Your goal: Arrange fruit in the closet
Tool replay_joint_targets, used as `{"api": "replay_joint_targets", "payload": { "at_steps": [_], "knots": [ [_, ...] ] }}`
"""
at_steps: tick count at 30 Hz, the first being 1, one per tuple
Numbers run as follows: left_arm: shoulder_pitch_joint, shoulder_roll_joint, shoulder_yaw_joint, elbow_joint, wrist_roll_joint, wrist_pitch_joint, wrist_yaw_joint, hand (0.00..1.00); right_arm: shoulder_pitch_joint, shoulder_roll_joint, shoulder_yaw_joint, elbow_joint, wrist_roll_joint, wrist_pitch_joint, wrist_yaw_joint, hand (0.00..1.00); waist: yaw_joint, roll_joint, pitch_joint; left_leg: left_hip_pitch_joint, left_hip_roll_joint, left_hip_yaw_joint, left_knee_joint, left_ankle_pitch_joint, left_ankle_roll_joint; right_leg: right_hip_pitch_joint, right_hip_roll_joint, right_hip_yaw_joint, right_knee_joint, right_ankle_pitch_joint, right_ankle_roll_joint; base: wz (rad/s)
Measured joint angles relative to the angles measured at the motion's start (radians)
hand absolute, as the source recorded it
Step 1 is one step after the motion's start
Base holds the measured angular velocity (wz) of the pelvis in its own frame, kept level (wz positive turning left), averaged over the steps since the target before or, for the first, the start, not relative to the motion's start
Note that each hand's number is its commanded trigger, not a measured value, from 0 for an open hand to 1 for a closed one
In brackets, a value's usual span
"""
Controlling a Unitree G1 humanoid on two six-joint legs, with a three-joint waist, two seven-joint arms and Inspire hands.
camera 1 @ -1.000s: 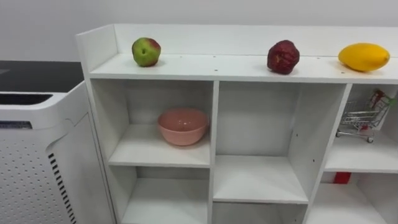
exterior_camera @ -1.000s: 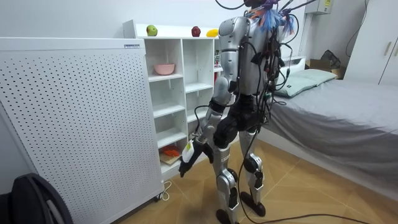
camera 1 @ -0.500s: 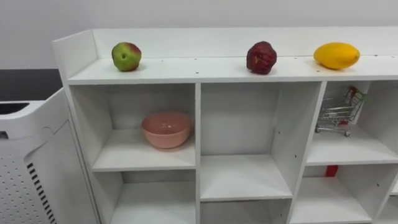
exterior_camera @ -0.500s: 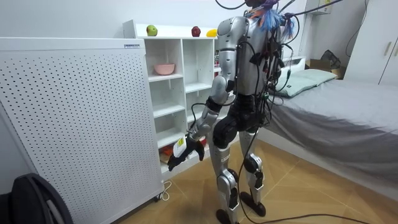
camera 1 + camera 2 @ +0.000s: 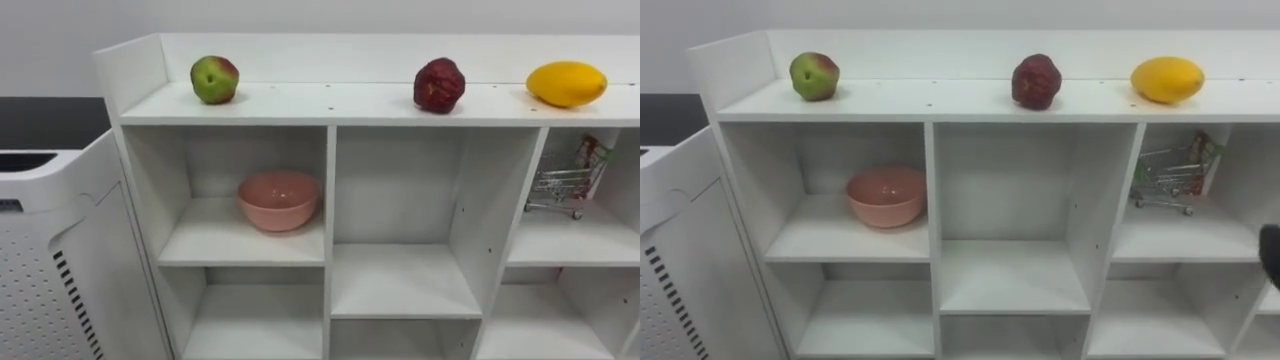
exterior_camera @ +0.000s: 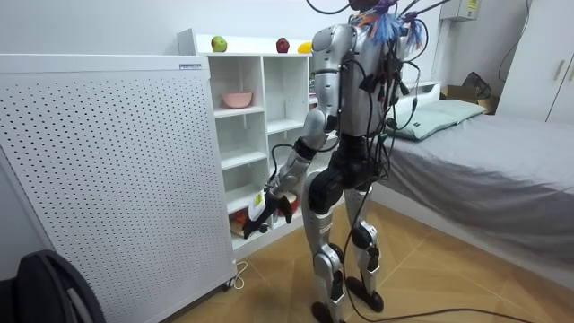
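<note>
Closest to the robot, at the left side of the eye views, stands a white perforated unit (image 5: 50, 270), just beside the left wall of the closet (image 5: 330, 180). In the room view the robot stands upright on the wooden floor, facing the closet, and the bed (image 6: 484, 161) is to its right. Its left hand (image 6: 256, 220) hangs low in front of the lower shelves, apart from them. I see nothing in it, but how far it is open I cannot tell. At the right edge of the right eye view a dark part of the right hand (image 5: 1271, 255) comes in. Its state I cannot tell either.

In the closet, a pink bowl (image 5: 279, 199) stands upright in the upper left compartment. The middle compartment next to it has nothing inside. In the upper right compartment there is a small wire shopping cart (image 5: 561, 187).

Farthest, on the top board of the closet, the fruit lies in one row, well apart from each other: a green-red apple (image 5: 214, 79) at the left, a dark red fruit (image 5: 439, 85) in the middle, and a yellow fruit (image 5: 566, 84) at the right.
</note>
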Motion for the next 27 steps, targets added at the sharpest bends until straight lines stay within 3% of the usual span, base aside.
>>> {"api": "replay_joint_targets", "payload": {
  "at_steps": [8, 10, 14, 19, 23, 27],
  "knots": [
    [-0.026, 0.01, -0.008, -0.001, -0.036, -0.001, -0.073, 0.0, -0.133, -0.013, 0.04, -0.027, -0.042, 0.0, 0.022, 0.0, 0.009, -0.007, 0.0064, -0.007, 0.002, 0.001, 0.0, 0.001, -0.001, -0.018, -0.004, -0.027, 0.021, 0.0, -0.001, -0.01],
    [-0.036, 0.013, -0.01, -0.003, -0.036, -0.001, -0.09, 0.0, -0.183, -0.023, 0.053, -0.027, -0.045, 0.0, 0.037, 0.0, 0.006, -0.003, 0.0035, -0.01, 0.002, 0.001, 0.001, 0.004, -0.003, -0.025, -0.005, -0.036, 0.026, 0.001, -0.001, -0.02],
    [-0.042, 0.024, -0.013, -0.005, -0.036, -0.001, -0.113, 0.0, -0.267, -0.068, 0.08, -0.029, -0.068, 0.0, 0.059, 0.0, 0.01, -0.019, 0.0045, -0.011, 0.003, 0.0, 0.001, 0.006, -0.003, -0.022, -0.005, -0.04, 0.025, 0.001, -0.002, 0.03],
    [-0.051, 0.042, -0.028, -0.043, -0.056, 0.006, -0.119, 0.0, -0.287, -0.133, 0.129, -0.034, -0.076, 0.006, 0.134, 0.0, 0.013, -0.028, 0.0041, -0.008, 0.003, 0.0, 0.0, 0.006, -0.003, -0.021, -0.005, -0.04, 0.026, 0.001, -0.002, 0.0],
    [-0.07, 0.066, -0.042, -0.043, -0.075, 0.006, -0.125, 0.0, -0.34, -0.15, 0.157, -0.007, -0.067, 0.026, 0.199, 0.0, 0.014, -0.035, 0.0075, -0.008, 0.004, -0.001, -0.003, 0.006, -0.003, -0.021, -0.005, -0.045, 0.025, 0.002, -0.002, 0.0],
    [-0.073, 0.067, -0.041, -0.043, -0.075, 0.01, -0.145, 0.0, -0.386, -0.159, 0.155, 0.04, -0.042, 0.062, 0.255, 0.0, 0.031, -0.044, 0.0032, -0.012, 0.004, 0.0, -0.002, 0.006, -0.003, -0.025, -0.005, -0.051, 0.025, 0.002, -0.002, 0.0]
  ]
}}
